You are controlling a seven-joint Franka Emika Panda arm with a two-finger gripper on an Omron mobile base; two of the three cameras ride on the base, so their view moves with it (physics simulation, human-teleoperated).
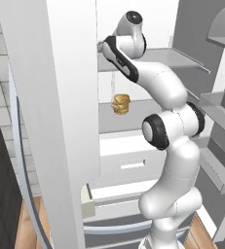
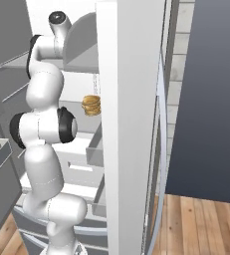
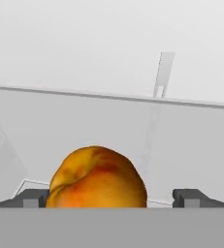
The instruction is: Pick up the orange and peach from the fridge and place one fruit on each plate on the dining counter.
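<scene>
Inside the fridge [image 1: 65, 121], on an upper shelf [image 3: 74, 126] of its bright white interior, the peach [image 3: 98, 177] sits close in front of the hand camera, orange-red with a yellower flank, and the pincer [image 3: 111, 197] has its two dark finger tips [image 3: 32, 197] spread wide, one touching or nearly touching the fruit's left side, the other clearly apart on its right. The fruit lies between them but off-centre toward the left tip, and nothing is pinched yet. In the left base view the arm [image 1: 167, 160] reaches up and forward past the open door into the upper compartment; a tan layered burger-like stack [image 1: 121, 104] rests on a lower shelf, around that shelf's middle, and has no part in the task. The shelf's back edge runs as a pale line behind the peach, with the rear wall above it. I judge the step in hand to be the grasp of the peach, the first part of fetching fruit from the fridge; no plate nor dining counter appears here. The next move seems to call for a small shift so the peach sits midway between the tips, then a gentle closing on its widest part, since a round fruit may roll or squirt forward if caught off-centre. After that it needs a lift clear of the shelf and a careful withdrawal past the door.
</scene>
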